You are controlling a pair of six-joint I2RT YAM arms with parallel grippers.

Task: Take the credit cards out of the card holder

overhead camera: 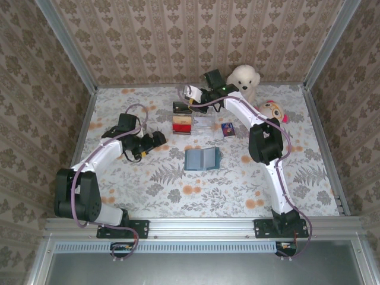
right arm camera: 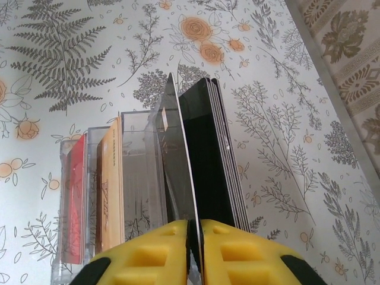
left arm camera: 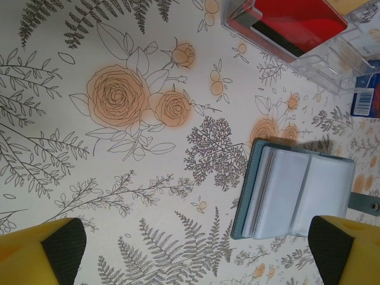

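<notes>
A clear slotted card holder (overhead camera: 191,123) stands at the back middle of the table. It holds a red credit card (right arm camera: 74,196), a tan card (right arm camera: 108,184) and a stack of dark cards (right arm camera: 217,154). My right gripper (right arm camera: 195,222) is above it, shut on the edge of one thin dark credit card (right arm camera: 178,154) that leans slightly away from the stack. In the top view the right gripper (overhead camera: 187,98) hangs over the holder's far end. My left gripper (left arm camera: 196,249) is open over bare cloth, left of the holder, with nothing between its fingers (left arm camera: 62,249).
A teal card wallet (overhead camera: 202,159) lies open in the middle of the table, its clear sleeves (left arm camera: 297,190) looking empty. A small blue box (overhead camera: 227,129) lies flat right of the holder. Two plush toys (overhead camera: 244,77) sit at the back right. Walls close three sides.
</notes>
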